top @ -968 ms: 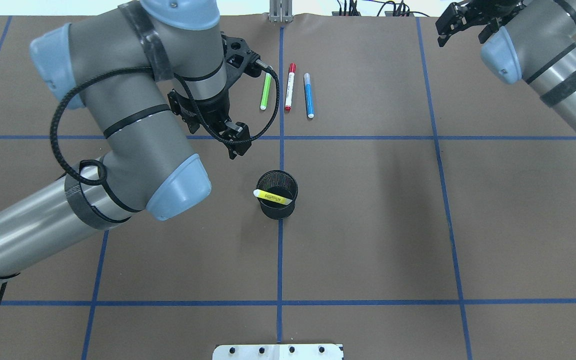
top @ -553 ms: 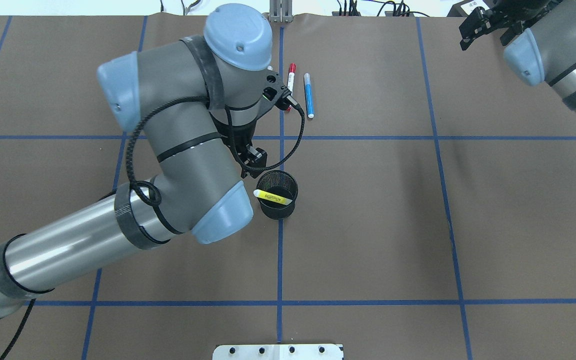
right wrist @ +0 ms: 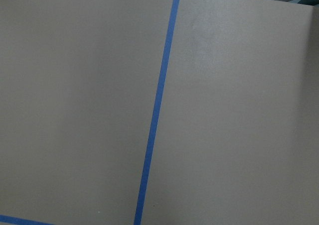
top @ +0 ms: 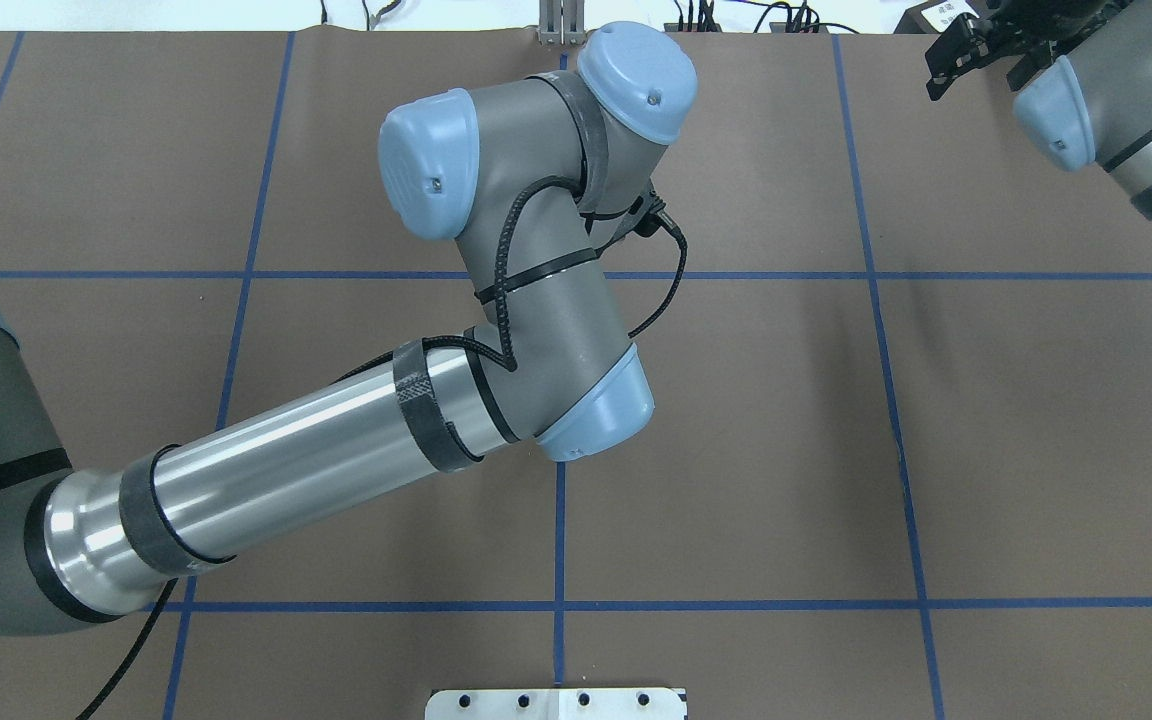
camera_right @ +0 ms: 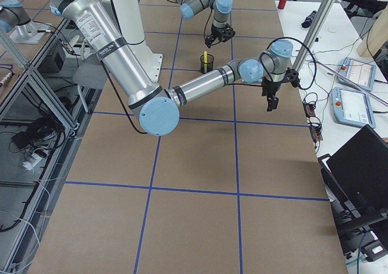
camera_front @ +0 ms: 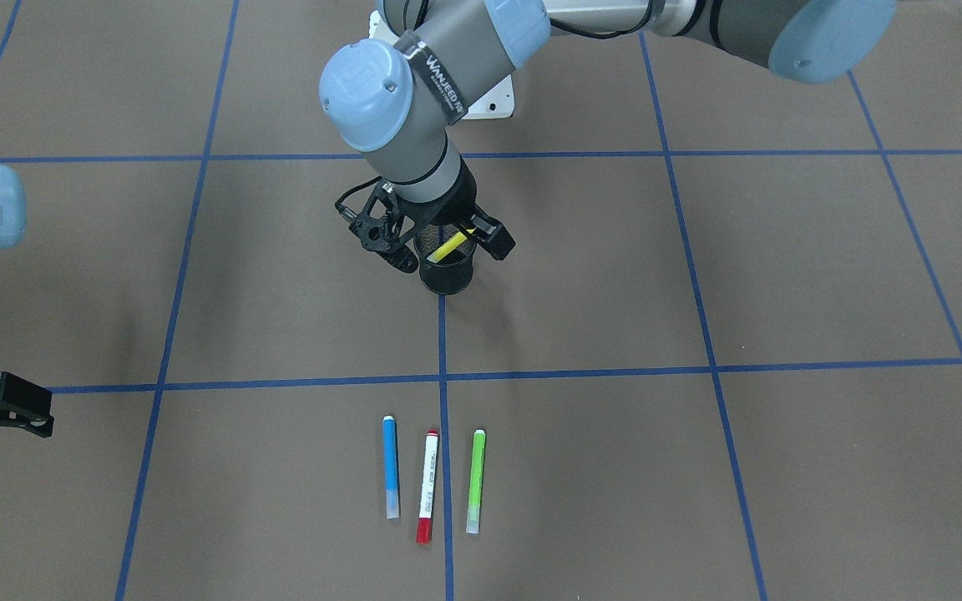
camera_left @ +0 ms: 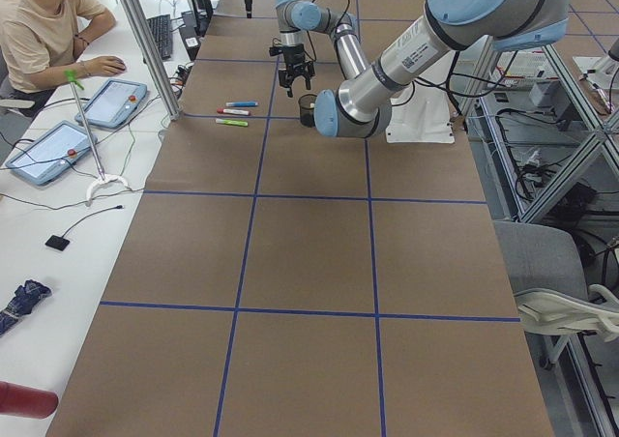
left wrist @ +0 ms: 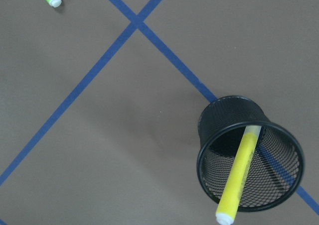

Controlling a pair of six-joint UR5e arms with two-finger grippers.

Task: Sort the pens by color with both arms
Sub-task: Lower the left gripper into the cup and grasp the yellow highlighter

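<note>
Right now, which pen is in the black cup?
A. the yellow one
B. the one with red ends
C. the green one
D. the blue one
A: the yellow pen leans inside the cup, while the blue pen, red pen and green pen lie in a row outside it.

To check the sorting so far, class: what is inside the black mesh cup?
One yellow pen leans inside the black mesh cup, its pale cap poking past the rim. No other pen shows in it; the floor under the cup shows through the mesh.
</note>
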